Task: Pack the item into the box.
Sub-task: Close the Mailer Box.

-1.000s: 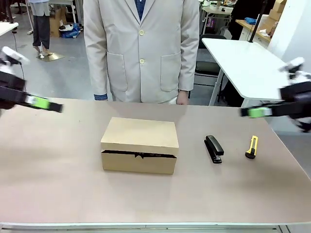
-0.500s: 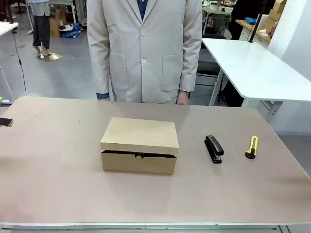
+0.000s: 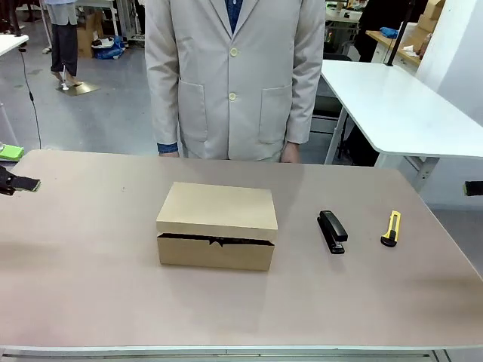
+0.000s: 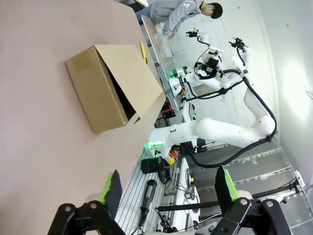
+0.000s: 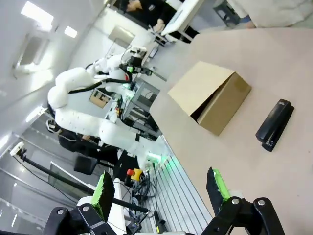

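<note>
The box [image 3: 216, 225] sits mid-tabletop, flap nearly shut, long axis across — both sets of fingers spread, grasping nothing, left gripper [image 4: 166, 188] and right gripper [image 5: 159, 188] well apart from it.

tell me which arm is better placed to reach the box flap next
Left, marginally. The box sits left of the table's middle, nearer the open left gripper; stapler lies between it and the right gripper.

bg: grey floor [image 3: 106, 113] | white side table [image 3: 392, 105] (far right) | bright ceiling lights [image 5: 34, 12]
</note>
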Controlling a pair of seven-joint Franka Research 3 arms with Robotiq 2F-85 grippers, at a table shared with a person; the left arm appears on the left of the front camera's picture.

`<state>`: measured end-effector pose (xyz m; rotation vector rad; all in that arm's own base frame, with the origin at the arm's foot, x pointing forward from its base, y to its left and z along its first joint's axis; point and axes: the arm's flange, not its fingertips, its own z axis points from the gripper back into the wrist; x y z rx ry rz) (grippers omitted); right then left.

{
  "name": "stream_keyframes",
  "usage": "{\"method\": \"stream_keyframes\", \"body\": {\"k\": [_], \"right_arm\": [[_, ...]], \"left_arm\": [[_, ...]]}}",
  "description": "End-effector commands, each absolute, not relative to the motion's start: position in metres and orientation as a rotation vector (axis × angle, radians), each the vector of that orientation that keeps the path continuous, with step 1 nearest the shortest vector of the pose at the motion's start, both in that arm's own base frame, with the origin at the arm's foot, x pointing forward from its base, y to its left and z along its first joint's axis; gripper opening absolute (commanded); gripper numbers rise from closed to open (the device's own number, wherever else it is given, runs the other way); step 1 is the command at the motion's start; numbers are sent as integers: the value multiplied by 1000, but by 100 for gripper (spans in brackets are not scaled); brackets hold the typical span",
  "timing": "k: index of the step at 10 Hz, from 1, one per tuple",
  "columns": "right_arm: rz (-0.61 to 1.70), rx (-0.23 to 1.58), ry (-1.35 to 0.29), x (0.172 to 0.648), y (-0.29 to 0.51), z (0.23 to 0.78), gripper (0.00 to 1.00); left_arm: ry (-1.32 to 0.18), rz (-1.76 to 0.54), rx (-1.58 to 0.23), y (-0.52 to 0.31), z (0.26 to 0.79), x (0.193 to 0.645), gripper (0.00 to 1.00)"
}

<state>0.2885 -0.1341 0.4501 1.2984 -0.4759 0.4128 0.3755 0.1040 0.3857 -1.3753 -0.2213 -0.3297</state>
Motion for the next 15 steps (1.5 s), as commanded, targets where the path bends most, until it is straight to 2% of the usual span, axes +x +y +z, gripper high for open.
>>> {"method": "stream_keyframes", "body": {"k": [1, 15], "right_arm": [[409, 1300, -486, 286, -135, 449, 100], [409, 1300, -486, 286, -135, 449, 100]], "left_arm": [[-243, -338, -1370, 108, 384, 371, 100], [-243, -338, -1370, 108, 384, 371, 100]]}}
